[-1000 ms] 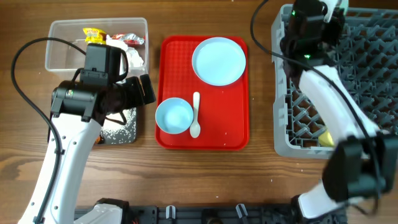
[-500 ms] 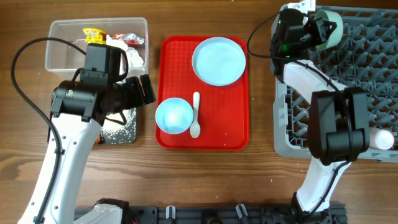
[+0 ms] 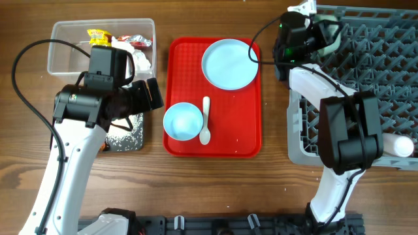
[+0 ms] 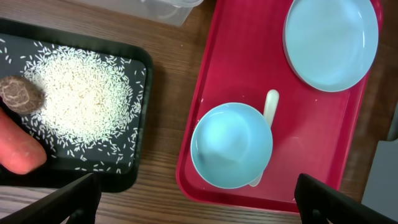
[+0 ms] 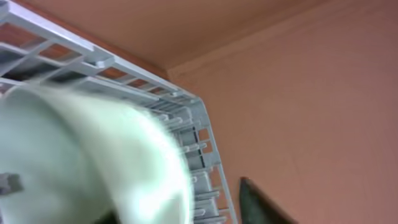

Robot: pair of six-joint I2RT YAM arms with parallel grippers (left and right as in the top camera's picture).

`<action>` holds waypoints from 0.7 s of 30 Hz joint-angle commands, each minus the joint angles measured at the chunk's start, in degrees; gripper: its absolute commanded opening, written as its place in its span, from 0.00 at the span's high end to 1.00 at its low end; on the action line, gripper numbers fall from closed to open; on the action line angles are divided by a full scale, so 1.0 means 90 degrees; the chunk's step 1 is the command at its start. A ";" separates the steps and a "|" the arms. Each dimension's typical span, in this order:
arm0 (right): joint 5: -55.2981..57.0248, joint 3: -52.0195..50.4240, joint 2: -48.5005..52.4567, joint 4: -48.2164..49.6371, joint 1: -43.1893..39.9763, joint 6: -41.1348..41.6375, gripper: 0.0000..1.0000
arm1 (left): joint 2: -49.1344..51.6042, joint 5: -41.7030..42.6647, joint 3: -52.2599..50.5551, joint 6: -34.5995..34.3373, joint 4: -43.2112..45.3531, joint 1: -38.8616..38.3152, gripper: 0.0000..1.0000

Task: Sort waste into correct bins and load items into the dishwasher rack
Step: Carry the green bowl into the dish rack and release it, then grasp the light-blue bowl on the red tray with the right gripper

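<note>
My left gripper is open and empty, hovering between the black bin and the red tray; its view shows the gap between its fingers. A pale blue plate, a pale blue bowl and a white spoon lie on the tray. The black bin holds rice, a brown lump and a carrot. My right gripper is at the grey rack's back left corner. A second pale bowl stands on edge there, blurred in the right wrist view. One finger is clear of it.
The clear tub at back left holds a yellow wrapper, a red wrapper and tissue. The red tray lies mid-table. A pale cup lies at the rack's right front. The right arm crosses the rack's left side.
The right arm has swung left along the rack's back edge and the pale bowl has come into view at its fingers. The left arm has not moved.
</note>
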 commanded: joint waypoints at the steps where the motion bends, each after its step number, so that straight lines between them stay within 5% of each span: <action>1: -0.0189 0.0041 0.0107 0.0024 0.0046 0.0151 0.42 | 0.0005 -0.0066 0.0075 0.0053 0.0017 -0.0024 0.00; 8: -0.0651 0.0041 0.0107 -0.0138 0.0457 0.0333 0.27 | 0.0005 -0.0066 0.0075 0.0053 0.0017 -0.0024 0.00; 21: -0.0787 0.0041 -0.0022 -0.0947 0.0991 0.2149 0.02 | 0.0005 -0.0066 0.0075 0.0053 0.0017 -0.0024 0.00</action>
